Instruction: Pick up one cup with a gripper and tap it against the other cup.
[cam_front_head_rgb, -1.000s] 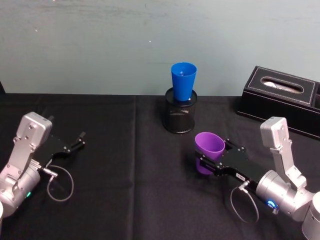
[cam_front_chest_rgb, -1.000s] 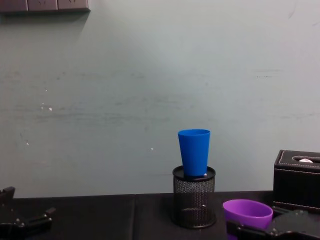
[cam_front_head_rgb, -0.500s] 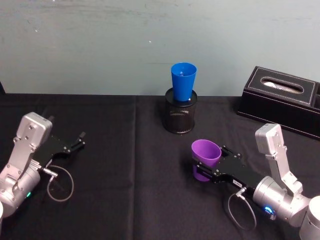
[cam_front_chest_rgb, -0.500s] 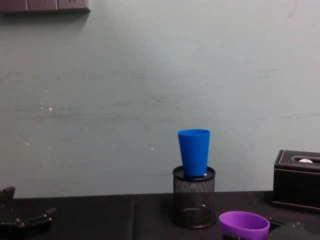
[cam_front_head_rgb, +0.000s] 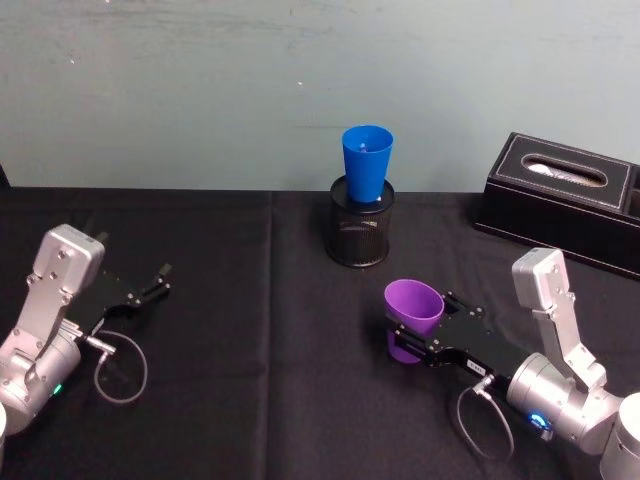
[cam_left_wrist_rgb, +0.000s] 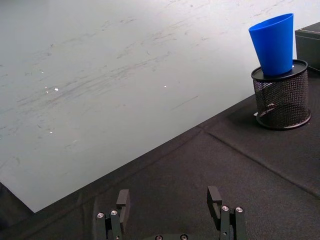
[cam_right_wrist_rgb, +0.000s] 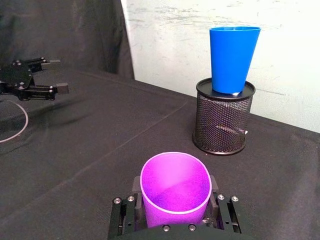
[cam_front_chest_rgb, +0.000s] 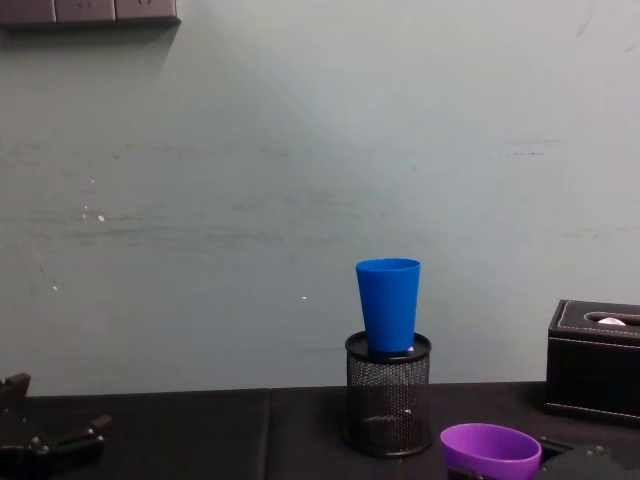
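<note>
Black-clothed counter (cam_front_head_rgb: 250, 330), pale scuffed wall (cam_front_head_rgb: 200, 90). Your right pincer (cam_front_head_rgb: 404, 336) grips the tapered purple cup (cam_front_head_rgb: 414, 304); the blue cup (cam_front_head_rgb: 367, 162) stands beyond it.

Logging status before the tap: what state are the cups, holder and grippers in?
purple cup: upright, empty, not touching the blue cup.
blue cup: upright, standing on the mesh pen holder.
mesh pen holder: upside down.
right gripper: shut on the purple cup.
left gripper: open, empty, parked at left.
</note>
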